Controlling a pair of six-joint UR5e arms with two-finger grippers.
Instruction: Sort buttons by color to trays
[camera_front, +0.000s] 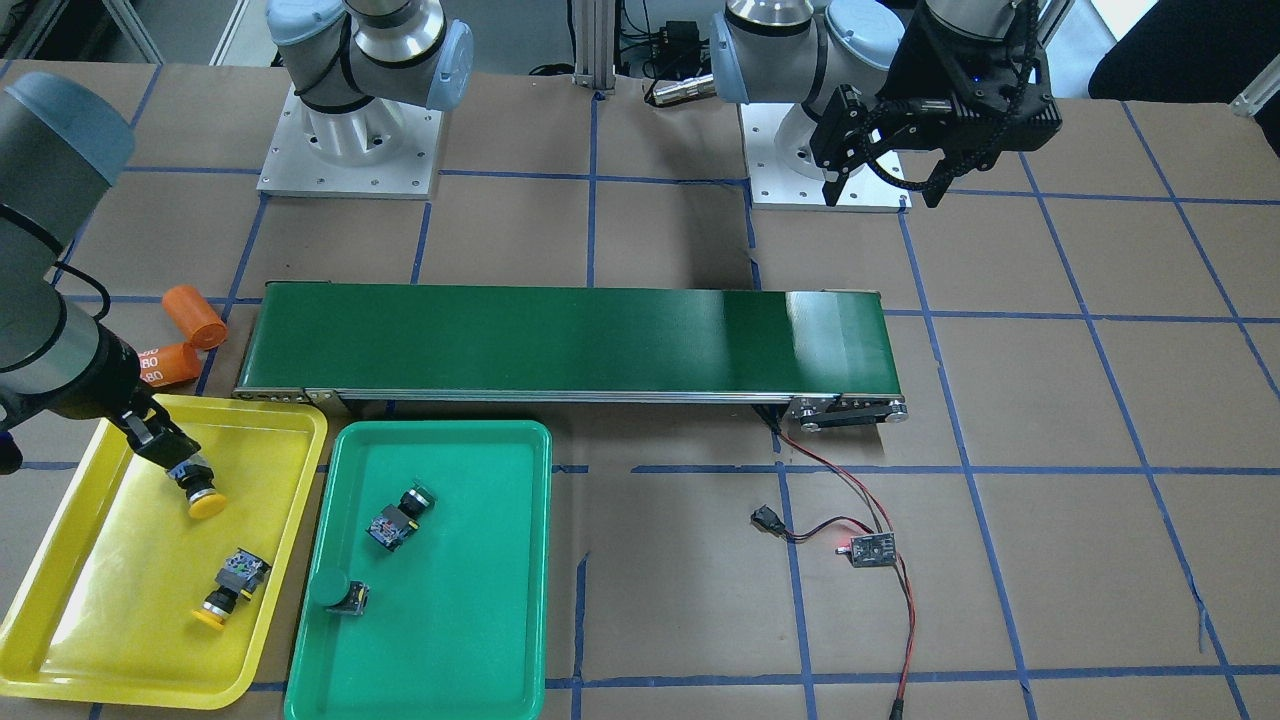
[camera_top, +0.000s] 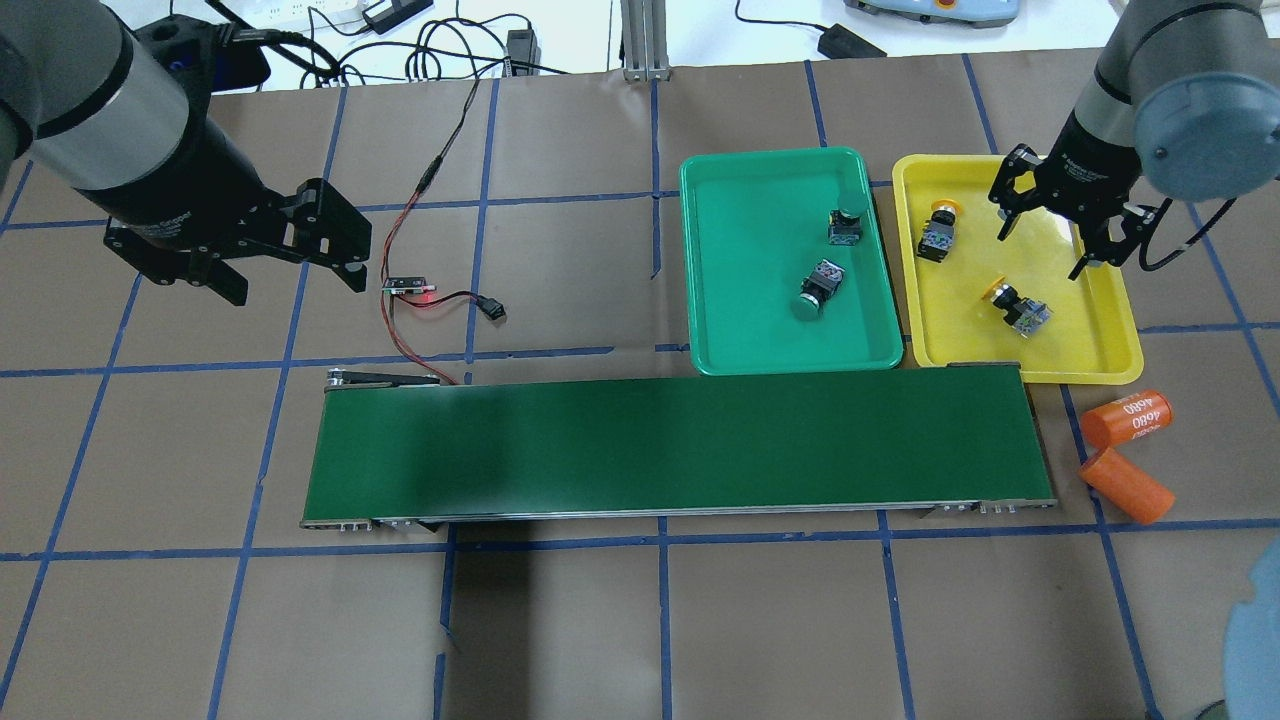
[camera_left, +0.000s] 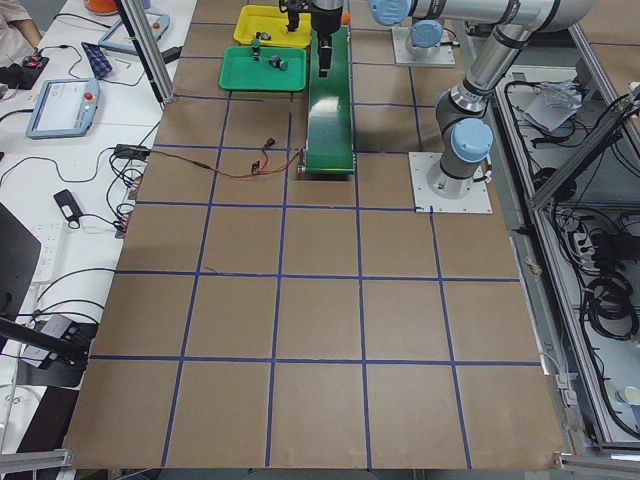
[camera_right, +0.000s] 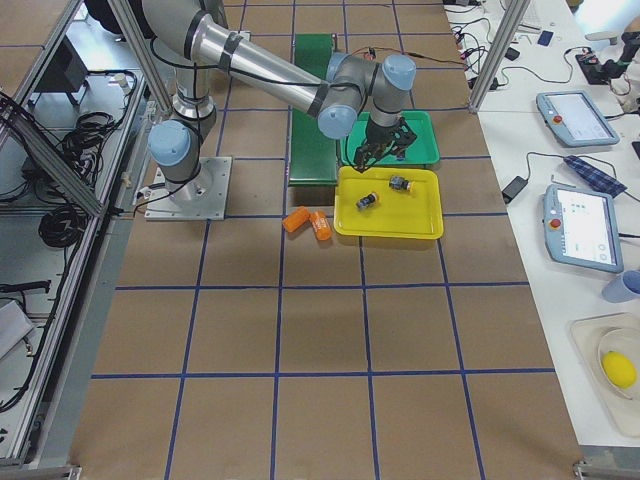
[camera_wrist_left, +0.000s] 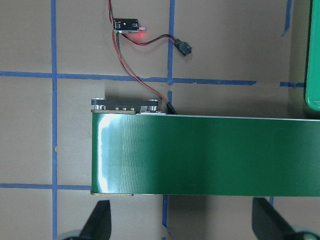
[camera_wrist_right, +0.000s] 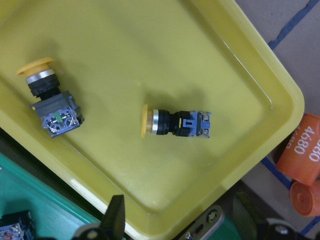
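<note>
Two yellow buttons (camera_top: 1018, 307) (camera_top: 940, 232) lie on their sides in the yellow tray (camera_top: 1090, 340); the right wrist view shows both (camera_wrist_right: 175, 123) (camera_wrist_right: 50, 97). Two green buttons (camera_top: 845, 222) (camera_top: 818, 290) lie in the green tray (camera_top: 750, 260). My right gripper (camera_top: 1045, 245) is open and empty above the yellow tray, just over one yellow button (camera_front: 200, 490). My left gripper (camera_top: 295, 280) is open and empty, hovering above the conveyor's left end.
A long dark-green conveyor belt (camera_top: 680, 445) runs along the table in front of both trays. Two orange cylinders (camera_top: 1130, 415) (camera_top: 1125, 485) lie right of its end. A small circuit board (camera_top: 410, 287) with a red light and wires lies near my left gripper.
</note>
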